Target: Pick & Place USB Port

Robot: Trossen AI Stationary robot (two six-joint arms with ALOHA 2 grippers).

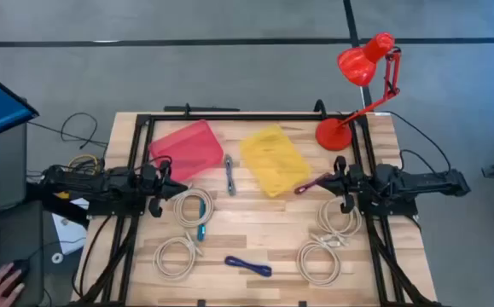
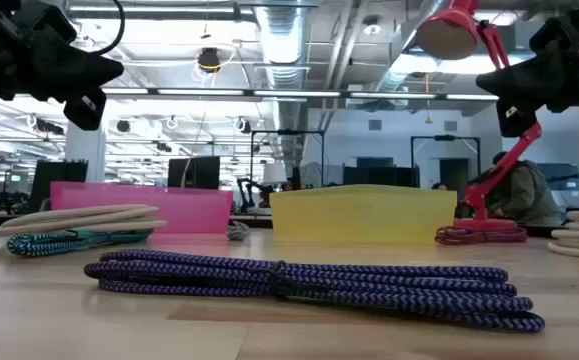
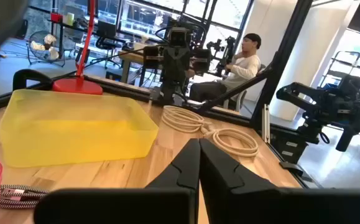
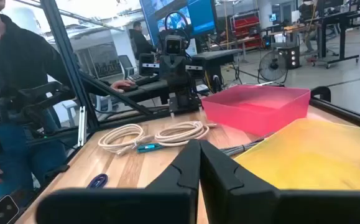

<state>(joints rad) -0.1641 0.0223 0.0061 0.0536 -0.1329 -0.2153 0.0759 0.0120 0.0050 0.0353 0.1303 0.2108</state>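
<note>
Several coiled cables lie flat on the wooden table: white coils, a purple-blue one near the front edge, a teal one, a grey braided one and a maroon one. I cannot make out a USB port on its own. A pink bin and a yellow bin stand at the back. My left gripper hovers shut at the table's left, above the white coil. My right gripper hovers shut at the right, beside the maroon cable.
A red desk lamp stands at the back right corner. A black frame runs around the table's edges. More white coils lie near the front. People sit and stand in the room behind the table.
</note>
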